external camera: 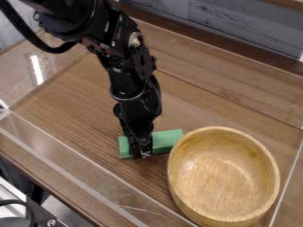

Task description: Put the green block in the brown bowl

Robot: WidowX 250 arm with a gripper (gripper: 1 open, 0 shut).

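Note:
The green block [167, 138] lies flat on the wooden table, just left of the brown bowl [225, 132]. My gripper [142, 147] points straight down from the black arm and sits on the block's left half. Its fingers are drawn in against the block's sides, and the block still rests on the table. The gripper hides part of the block's left half. The bowl sits at the lower right, light tan wood with a thick rim and nothing inside it.
A clear plastic wall [71, 164] rings the table along the front and left sides. Behind the table runs a grey back panel [236, 22]. Bare wood [225, 89] stretches behind the bowl.

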